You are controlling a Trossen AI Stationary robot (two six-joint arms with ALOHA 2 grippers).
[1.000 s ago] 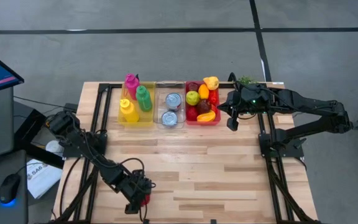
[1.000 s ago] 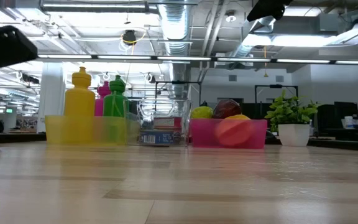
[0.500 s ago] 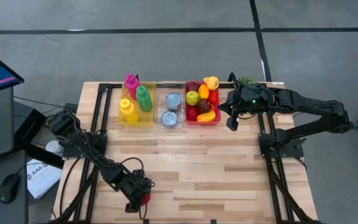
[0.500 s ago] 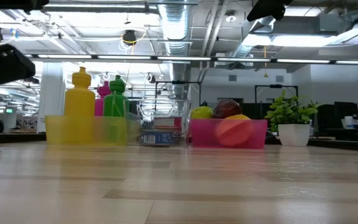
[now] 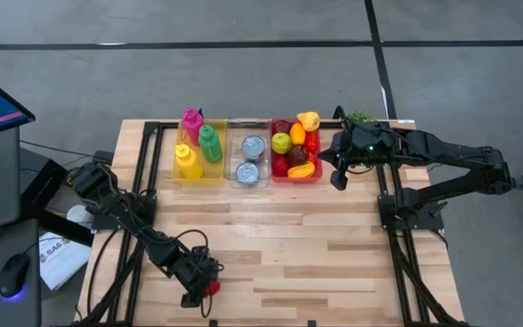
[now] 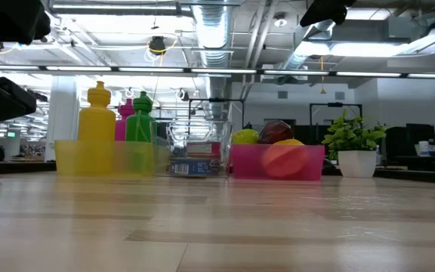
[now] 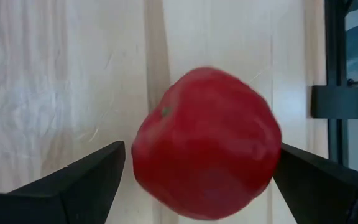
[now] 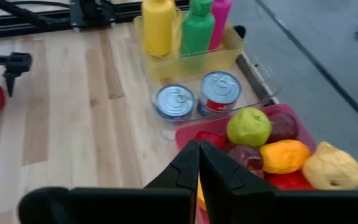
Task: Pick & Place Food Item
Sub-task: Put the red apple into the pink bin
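Left gripper [image 7: 197, 171] hung low over the near edge of the wooden table [image 5: 316, 245], its two dark fingers [image 7: 73, 180] spread wide on either side of a glossy red apple [image 7: 205, 143] that lay on the pale planks, not visibly touching either finger. Seen from above, the apple [image 5: 212, 288] showed as a small red spot at the tip of the left gripper [image 5: 200, 289], whose arm ran folded and cable-draped along the table's left side.

Right gripper [image 5: 340, 179] hovered just beside the red plastic bin [image 5: 314, 175] at the far side, its fingers [image 8: 188, 165] pressed together with nothing between them and its arm stretched in from the right. That bin held rounded fruit: a green apple [image 8: 249, 126], an orange piece [image 8: 284, 155] and a knobbly yellow piece [image 8: 328, 167]. A clear bin [image 5: 231, 173] next to it held two metal cans [image 8: 197, 98] with ring-pull lids. A translucent yellow bin [image 5: 178, 174] held three smooth squeeze bottles: yellow [image 5: 187, 161], green [image 5: 210, 143] and pink [image 5: 192, 123].
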